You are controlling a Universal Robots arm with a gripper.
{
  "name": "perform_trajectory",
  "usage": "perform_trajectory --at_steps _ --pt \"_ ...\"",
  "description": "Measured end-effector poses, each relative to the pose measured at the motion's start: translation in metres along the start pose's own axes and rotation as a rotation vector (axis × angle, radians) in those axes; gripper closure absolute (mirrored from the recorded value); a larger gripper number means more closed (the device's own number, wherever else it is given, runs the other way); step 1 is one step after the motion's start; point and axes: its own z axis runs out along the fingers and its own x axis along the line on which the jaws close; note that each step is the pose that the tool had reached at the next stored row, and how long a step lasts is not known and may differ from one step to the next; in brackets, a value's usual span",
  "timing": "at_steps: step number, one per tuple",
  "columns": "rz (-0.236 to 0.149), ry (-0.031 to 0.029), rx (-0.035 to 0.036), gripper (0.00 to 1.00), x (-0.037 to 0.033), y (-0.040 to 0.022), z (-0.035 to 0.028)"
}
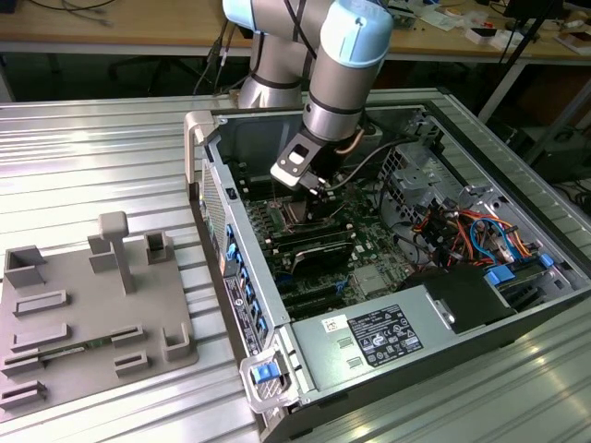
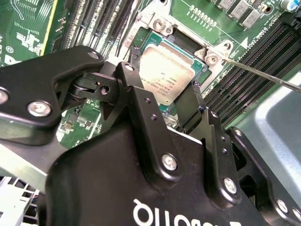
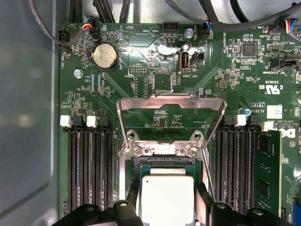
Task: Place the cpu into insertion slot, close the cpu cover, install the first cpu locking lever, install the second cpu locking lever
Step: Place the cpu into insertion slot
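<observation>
In both wrist views the cpu (image 3: 167,200) (image 2: 164,70), silver-topped with a green edge, lies level in the insertion slot (image 3: 123,172) (image 2: 157,23). My gripper (image 3: 167,193) (image 2: 160,77) straddles it. One black finger (image 2: 134,94) presses the chip's one side and the other finger (image 2: 195,101) the opposite side, so the gripper is shut on it. The cpu cover (image 3: 171,100), a silver frame, stands swung up off the socket on its hinge. A thin locking lever (image 2: 263,75) sticks out beside the socket. In the exterior view the gripper (image 1: 312,189) is low inside the open computer case.
Long black memory slots (image 3: 89,169) flank the socket, with one green module (image 3: 270,174) fitted. Cables (image 1: 462,226) and a grey labelled box (image 1: 388,334) fill the case's near end. The case wall (image 3: 28,117) rises close by. A grey fixture plate (image 1: 83,314) lies outside.
</observation>
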Motion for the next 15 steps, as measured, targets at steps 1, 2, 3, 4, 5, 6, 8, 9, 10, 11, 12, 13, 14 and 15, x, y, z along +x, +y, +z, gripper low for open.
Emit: perform_trajectory --at_steps 1,2,3,4,5,6,8,9,10,11,12,13,14,15 --pt "0.0 0.0 0.0 0.45 0.0001 0.0 0.0" --pt "0.0 -0.0001 0.0001 0.45 0.0004 0.0 0.0" --pt "0.001 0.0 0.0 0.45 0.0008 0.0001 0.0" --pt "0.001 0.0 0.0 0.45 0.001 0.0001 0.0" --pt "0.004 0.0001 0.0 0.45 0.0017 0.0 0.0" --pt "0.005 0.0001 0.0 0.45 0.0017 0.0 0.0" --pt "0.009 0.0 0.0002 0.45 0.0017 0.0 0.0" --pt "0.01 -0.0001 0.0003 0.45 0.0017 0.0 -0.0001" --pt "0.01 -0.0001 0.0003 0.45 0.0017 0.0001 -0.0001" --pt "0.01 -0.0001 0.0004 0.45 0.0017 0.0002 -0.0001" --pt "0.01 -0.0001 0.0004 0.45 0.0017 0.0004 0.0" --pt "0.01 -0.0001 0.0003 0.45 0.0017 0.0007 0.0" --pt "0.01 -0.0001 0.0003 0.45 0.0017 0.0011 0.0" --pt "0.01 -0.0002 0.0003 0.45 0.0017 0.0011 0.0"
